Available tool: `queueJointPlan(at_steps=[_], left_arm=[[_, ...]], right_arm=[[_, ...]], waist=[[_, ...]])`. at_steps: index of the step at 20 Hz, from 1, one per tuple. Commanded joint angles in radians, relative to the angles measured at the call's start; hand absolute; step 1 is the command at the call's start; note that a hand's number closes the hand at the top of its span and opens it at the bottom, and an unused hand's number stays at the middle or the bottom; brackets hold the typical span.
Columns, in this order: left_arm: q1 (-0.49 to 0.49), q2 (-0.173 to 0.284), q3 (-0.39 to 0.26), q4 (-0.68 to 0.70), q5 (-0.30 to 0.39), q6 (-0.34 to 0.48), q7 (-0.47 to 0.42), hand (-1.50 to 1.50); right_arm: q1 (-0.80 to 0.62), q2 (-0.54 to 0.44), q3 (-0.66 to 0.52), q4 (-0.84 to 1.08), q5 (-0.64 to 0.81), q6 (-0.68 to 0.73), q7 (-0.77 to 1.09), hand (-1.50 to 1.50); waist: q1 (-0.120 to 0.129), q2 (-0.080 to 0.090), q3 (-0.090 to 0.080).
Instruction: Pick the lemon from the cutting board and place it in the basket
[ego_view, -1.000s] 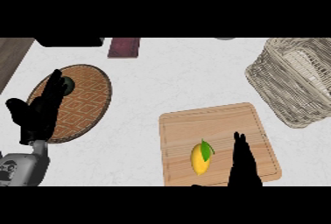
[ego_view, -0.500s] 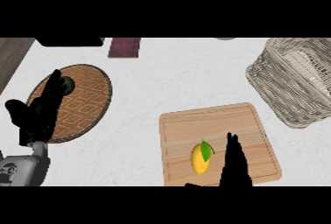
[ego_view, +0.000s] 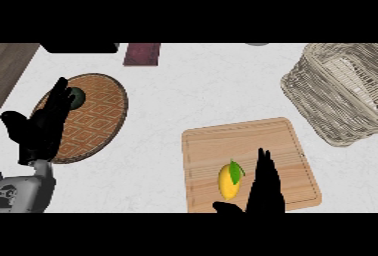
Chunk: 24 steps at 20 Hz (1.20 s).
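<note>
Your lemon (ego_view: 229, 181) lies on the cutting board (ego_view: 251, 150), low in the board's left half, long axis running roughly toward and away from you, w/ a green leaf at its far end. The board sits on the white tabletop (ego_view: 192, 90); the wicker basket (ego_view: 336, 95) is up and to the right, well apart from the fruit.

Right hand (ego_view: 264, 187) is just beside the lemon on its right, fingers straight and pointing away from you, thumb poking out near the fruit's near end. It's spread, holding nothing; can't tell if it touches the peel.

Left hand (ego_view: 43, 125) rests at the left edge, fingers up and relaxed, over a patterned woven mat (ego_view: 92, 120). Leave it.

Handling, as a judgement: prob. light, stiff enough not to squash, but rounded and smooth-skinned, so it may roll or slip out sideways. Take it across the fat middle, thumb on one long side, fingers on the other. Don't pinch the tapered ends or the leaf, which will likely give.
</note>
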Motion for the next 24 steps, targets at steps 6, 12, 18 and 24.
queueJointPlan(at_steps=[6,12,18,24], left_arm=[[0.023,-0.027,0.050,0.010,-0.026,-0.027,-0.030,0.00],[-0.030,-0.078,0.017,-0.009,-0.079,0.003,0.029,0.00],[0.098,-0.074,0.031,-0.136,-0.051,-0.054,0.040,0.00],[0.004,-0.053,0.078,0.026,-0.058,-0.065,-0.035,0.00]], right_arm=[[-0.063,0.005,-0.009,0.024,-0.004,0.039,0.086,-1.50],[-0.046,-0.015,-0.092,0.122,-0.093,-0.025,-0.073,-1.50],[-0.072,0.005,-0.018,0.217,-0.094,-0.104,-0.015,-1.50],[-0.036,-0.010,0.035,0.269,-0.206,-0.025,-0.162,1.50]], waist=[[0.001,0.000,0.000],[-0.001,0.000,0.000],[0.005,-0.001,0.000],[0.002,0.001,0.000]])
